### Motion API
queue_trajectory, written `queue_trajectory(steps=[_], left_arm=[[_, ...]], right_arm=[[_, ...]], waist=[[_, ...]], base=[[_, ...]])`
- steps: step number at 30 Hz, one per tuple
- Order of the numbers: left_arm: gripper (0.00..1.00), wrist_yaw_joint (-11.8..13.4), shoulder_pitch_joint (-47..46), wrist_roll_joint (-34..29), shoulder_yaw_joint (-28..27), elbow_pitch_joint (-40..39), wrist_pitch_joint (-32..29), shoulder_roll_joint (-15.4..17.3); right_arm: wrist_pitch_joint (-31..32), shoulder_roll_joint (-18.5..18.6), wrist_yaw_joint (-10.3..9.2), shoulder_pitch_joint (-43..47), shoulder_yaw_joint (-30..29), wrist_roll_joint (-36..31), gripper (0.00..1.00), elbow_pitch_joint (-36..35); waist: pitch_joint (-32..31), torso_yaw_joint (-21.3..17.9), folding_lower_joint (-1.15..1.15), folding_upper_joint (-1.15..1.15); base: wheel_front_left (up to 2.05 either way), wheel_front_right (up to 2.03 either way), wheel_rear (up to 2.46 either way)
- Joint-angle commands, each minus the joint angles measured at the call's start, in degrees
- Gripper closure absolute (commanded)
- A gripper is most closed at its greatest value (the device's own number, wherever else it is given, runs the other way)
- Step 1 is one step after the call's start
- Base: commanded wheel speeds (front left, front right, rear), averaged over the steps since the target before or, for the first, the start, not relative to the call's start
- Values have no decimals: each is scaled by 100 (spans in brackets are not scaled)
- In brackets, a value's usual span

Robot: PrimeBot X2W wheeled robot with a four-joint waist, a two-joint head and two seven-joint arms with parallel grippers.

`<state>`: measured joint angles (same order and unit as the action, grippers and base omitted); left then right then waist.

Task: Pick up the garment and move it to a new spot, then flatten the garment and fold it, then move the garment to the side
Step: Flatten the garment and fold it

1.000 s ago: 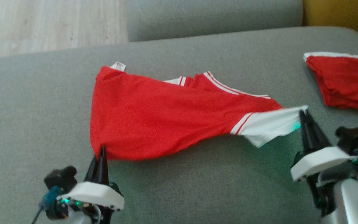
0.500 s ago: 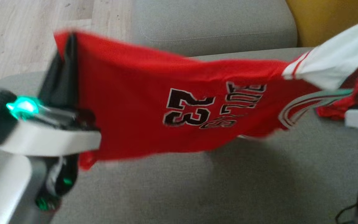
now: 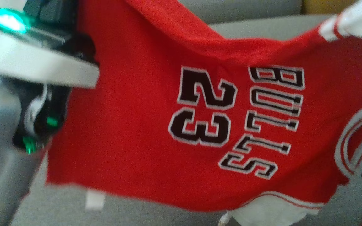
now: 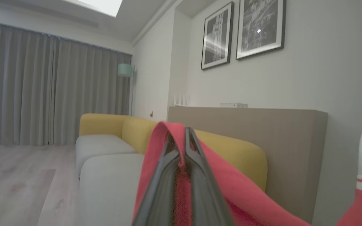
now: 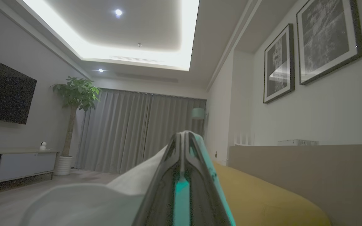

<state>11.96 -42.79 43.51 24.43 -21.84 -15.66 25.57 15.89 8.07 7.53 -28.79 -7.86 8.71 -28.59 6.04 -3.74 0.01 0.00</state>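
One jersey (image 3: pixel 137 125) hangs in the air, stretched between two end effectors. The left end effector (image 4: pixel 181 135) has its two long dark fingers pressed together on a fold of the red cloth, which wraps over the tips and falls away below and to its right. The right end effector (image 5: pixel 183 136) is clamped as well, its pair of fingers pinching a white panel of the same jersey that billows out to its lower left. The cloth is thin and limp, bright red, with white trim edged by narrow red stripes. It carries two black digits, 23, and five black block letters, BULLS, each outlined in white and turned sideways in the head view. One small white rectangular tag (image 3: pixel 95 201) dangles under the lower edge. Beneath the jersey lies a grey sofa (image 3: pixel 262 28) of woven fabric with rounded cushions. Just beyond the left end effector's tips sits a yellow section (image 4: pixel 231 150) with a softly curved back. Above and to the right of those tips, two black-framed rectangular pictures (image 4: pixel 217 36) hang on a smooth pale wall (image 4: pixel 325 62), and grey pleated curtains (image 4: pixel 42 91) hang to the left. Left of the right end effector's fingers stand one leafy potted plant (image 5: pixel 75 92) and one flat dark screen (image 5: pixel 5 91).
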Motion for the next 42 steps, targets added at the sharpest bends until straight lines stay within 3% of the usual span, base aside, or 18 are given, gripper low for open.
queue_trajectory(steps=[1, 8, 15, 20, 27, 31, 42], left_arm=[[100, -36, -415, -19, -256, 12, -41, 188], [100, -592, -1865, -92, -290, 1764, 26, 133], [100, -924, -3389, -896, -137, 3567, 584, 213], [100, -1088, -4071, -1326, -48, 4470, 1276, 209], [100, -1487, -4031, -1455, 168, 5275, 1909, 199], [100, -1592, -3628, -1361, 201, 5625, 2270, 171], [100, -1609, -2213, -646, -184, 5683, 2884, 1]], right_arm=[[50, 46, -4, -357, 167, 50, 100, -8], [-418, 204, -4, -2315, 446, -201, 100, 1882], [-1162, -166, -4, -4394, 606, -704, 100, 3769], [-1612, -402, -4, -5066, 631, -935, 100, 4635], [-2206, -507, -4, -4625, 1139, -727, 100, 4850], [-2483, -516, -4, -3986, 1482, -403, 100, 4724], [-2801, -518, -4, -2029, 1623, -32, 100, 3851]], waist=[[471, -76, -1, 0], [1381, -281, -1, 0], [1806, -579, -1, 0], [2243, -730, -1, 0], [2956, -796, -1, 0], [3128, -773, -1, 0], [2771, -476, -1, 0]], base=[[0, 0, 0], [0, 0, 0], [0, 0, 0], [0, 0, 0], [0, 0, 0], [0, 0, 0], [0, 0, 0]])
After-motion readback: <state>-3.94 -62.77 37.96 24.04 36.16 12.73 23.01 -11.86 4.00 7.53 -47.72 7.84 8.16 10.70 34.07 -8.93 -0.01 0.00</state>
